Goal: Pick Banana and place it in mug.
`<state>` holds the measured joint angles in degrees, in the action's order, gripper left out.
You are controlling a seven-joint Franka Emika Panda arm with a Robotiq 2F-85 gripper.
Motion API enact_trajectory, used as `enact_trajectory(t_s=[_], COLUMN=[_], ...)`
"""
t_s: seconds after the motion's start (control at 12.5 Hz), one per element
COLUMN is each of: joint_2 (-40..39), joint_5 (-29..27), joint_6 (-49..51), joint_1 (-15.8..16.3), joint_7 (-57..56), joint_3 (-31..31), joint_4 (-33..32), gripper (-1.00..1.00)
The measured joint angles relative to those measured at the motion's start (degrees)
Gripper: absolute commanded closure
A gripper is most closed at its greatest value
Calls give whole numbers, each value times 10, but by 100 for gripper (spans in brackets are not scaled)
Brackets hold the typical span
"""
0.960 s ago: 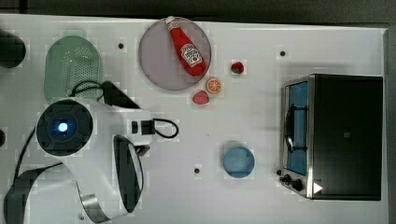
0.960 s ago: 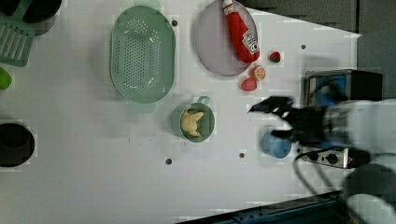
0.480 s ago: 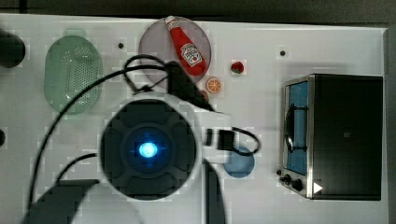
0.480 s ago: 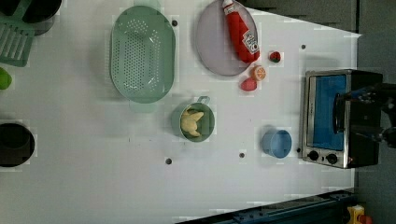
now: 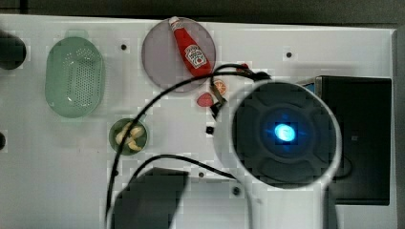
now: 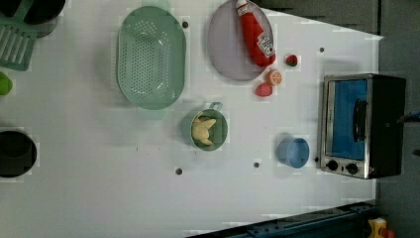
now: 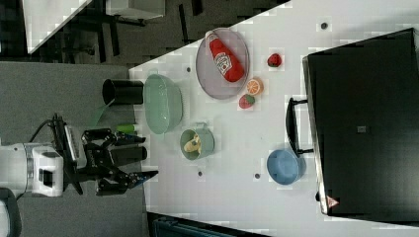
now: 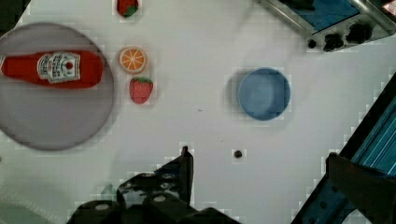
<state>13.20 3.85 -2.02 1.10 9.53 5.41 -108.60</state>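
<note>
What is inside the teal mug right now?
The banana lies inside the mug, its pale curved fingers showing below the rim. The mug's floor beneath it is covered.

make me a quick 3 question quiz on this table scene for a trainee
1. True or false: the banana lies inside the mug.
2. In the left view, what lies on the grey plate? A) orange slice B) ketchup bottle C) blue cup
3. Fill in: the gripper is ____ and holds nothing.

Key:
1. True.
2. B, the ketchup bottle; the orange slice and the blue cup rest on the table.
3. Open.
</note>
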Motion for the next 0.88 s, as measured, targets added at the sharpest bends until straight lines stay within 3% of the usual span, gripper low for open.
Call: enact_trajectory(t_s=[0.64,0.88], joint_2=[-3,-2], joint_5=[-18,0], joint_6=[5,3], joint_1=[10,13], joint_7=[-6,-6], joint_3=[-16,-8], joint_4=[10,6], gripper=[-100,-100])
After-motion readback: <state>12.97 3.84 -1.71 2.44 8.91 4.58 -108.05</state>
